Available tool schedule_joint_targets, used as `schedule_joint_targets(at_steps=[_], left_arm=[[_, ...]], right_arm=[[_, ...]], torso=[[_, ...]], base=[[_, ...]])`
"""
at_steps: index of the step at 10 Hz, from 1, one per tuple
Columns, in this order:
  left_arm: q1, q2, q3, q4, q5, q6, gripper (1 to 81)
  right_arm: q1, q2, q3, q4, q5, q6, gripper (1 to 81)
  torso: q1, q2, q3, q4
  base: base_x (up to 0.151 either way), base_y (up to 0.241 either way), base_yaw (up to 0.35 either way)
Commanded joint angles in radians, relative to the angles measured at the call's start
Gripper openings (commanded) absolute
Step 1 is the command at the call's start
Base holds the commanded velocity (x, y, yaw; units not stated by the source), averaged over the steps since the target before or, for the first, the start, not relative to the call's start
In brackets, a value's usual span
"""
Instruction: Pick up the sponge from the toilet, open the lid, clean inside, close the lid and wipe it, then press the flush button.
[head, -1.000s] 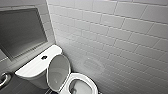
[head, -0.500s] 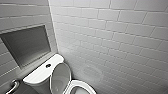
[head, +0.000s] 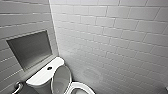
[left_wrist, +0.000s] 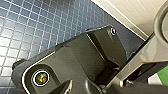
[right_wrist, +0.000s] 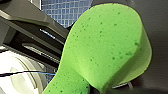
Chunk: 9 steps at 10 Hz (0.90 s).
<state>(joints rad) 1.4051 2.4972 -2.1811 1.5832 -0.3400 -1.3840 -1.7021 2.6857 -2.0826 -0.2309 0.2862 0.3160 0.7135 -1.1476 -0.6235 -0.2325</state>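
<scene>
Near left in the head view: toilet (head: 40, 80) in the tiled corner, lid (head: 61, 78) up, bowl rim (head: 81, 87) at the near edge, flush button (head: 49, 68) mid tank top. Sponge (right_wrist: 105, 47) sits close up in the right wrist view, bent and pinched at one end, so I read the right jaws as clamped on it. My read on the step: pickup and lid-open done, clean-inside in hand. Next move calls for getting the sponge down into the bowl, clear of the raised lid.
</scene>
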Motion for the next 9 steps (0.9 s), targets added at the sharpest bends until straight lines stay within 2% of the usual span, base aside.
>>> schedule_joint_targets(at_steps=[1, 2, 3, 4, 6, 7, 8, 9], left_arm=[[0.015, 0.124, -0.19, 0.011, 0.007, 0.011, 81.1], [0.025, 0.155, -0.236, 0.011, 0.009, 0.011, 81.1], [0.036, 0.186, -0.29, 0.011, 0.007, 0.01, 81.1], [0.047, 0.214, -0.327, 0.009, 0.016, 0.003, 81.1], [0.099, 0.334, -0.512, 0.009, 0.026, 0.003, 81.1], [0.11, 0.362, -0.591, 0.011, 0.004, 0.003, 81.1], [0.114, 0.367, -0.617, 0.009, -0.019, -0.003, 81.1], [0.116, 0.379, -0.622, -0.009, -0.001, 0.013, 81.1]], right_arm=[[0.001, -0.008, 0.004, -0.022, -0.058, 0.002, 1.0], [0.003, -0.001, -0.008, -0.024, -0.059, 0.0, 1.0], [0.003, 0.01, -0.025, -0.024, -0.059, 0.0, 1.0], [0.003, 0.013, -0.034, -0.024, -0.058, 0.0, 1.0], [0.009, 0.028, -0.059, -0.024, -0.068, 0.0, 1.0], [0.009, 0.038, -0.069, -0.024, -0.07, 0.0, 1.0], [0.011, 0.044, -0.073, -0.024, -0.07, 0.0, 1.0], [0.012, 0.058, -0.097, -0.022, -0.07, 0.0, 1.0]], torso=[[-0.061, 0.094, 0.0, 0.0], [-0.084, 0.131, 0.1, 0.0], [-0.041, 0.066, 0.107, 0.0], [-0.045, 0.075, 0.021, 0.0], [-0.053, 0.084, 0.072, 0.0], [-0.057, 0.087, 0.08, 0.0], [-0.057, 0.089, 0.087, 0.0], [-0.058, 0.089, 0.085, 0.0]], base=[[0.0, 0.0, 0.0], [0.0, 0.0, 0.0], [0.0, 0.0, 0.0], [0.0, 0.0, 0.0], [0.0, 0.0, 0.0], [0.0, 0.0, 0.0], [0.0, 0.0, 0.0], [0.0, 0.0, 0.0]])
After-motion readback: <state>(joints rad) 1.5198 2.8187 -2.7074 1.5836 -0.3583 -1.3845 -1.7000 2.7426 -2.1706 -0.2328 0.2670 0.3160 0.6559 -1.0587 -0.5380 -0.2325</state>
